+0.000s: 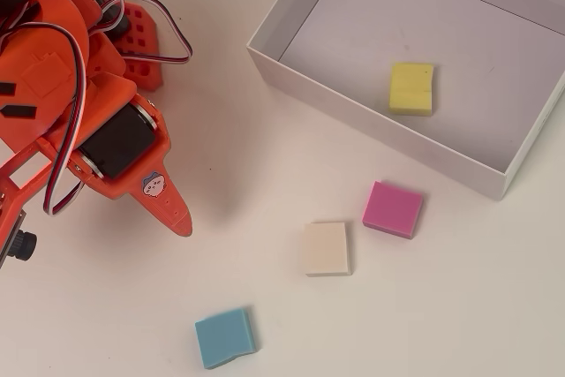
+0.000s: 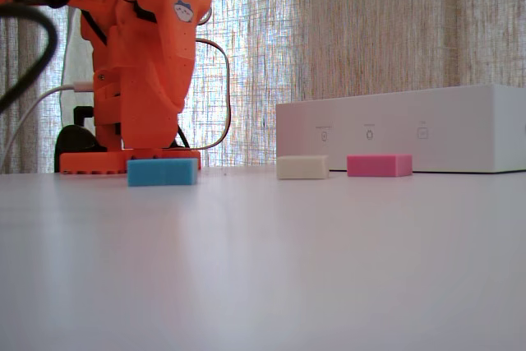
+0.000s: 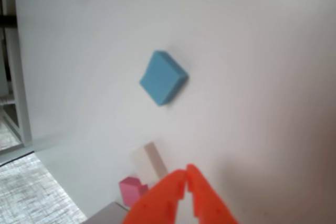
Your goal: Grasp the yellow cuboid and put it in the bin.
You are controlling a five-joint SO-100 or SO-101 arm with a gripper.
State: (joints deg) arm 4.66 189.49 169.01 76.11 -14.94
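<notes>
So the yellow cuboid is sitting flat on the floor of the bin, close to its near wall in the overhead view. The tool is up off the surface with its orange tips pressed together and nothing between them. Outside the bin there's a pink block, a cream block just beside it, and a blue block further off by itself.
</notes>
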